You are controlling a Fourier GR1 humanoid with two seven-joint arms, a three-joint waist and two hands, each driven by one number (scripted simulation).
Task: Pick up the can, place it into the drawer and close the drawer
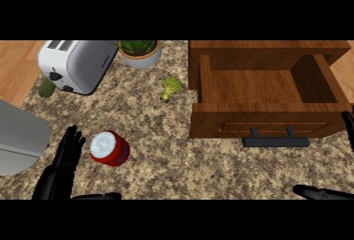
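Head view: left hand (63,159) open beside can (109,148).

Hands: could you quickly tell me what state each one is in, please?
Left hand: open, fingers straight beside the red can.
Right hand: cannot be told.

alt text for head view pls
A red can stands on the granite counter beside the open left hand, with the wooden drawer open at right. Toaster, potted plant and broccoli sit behind.
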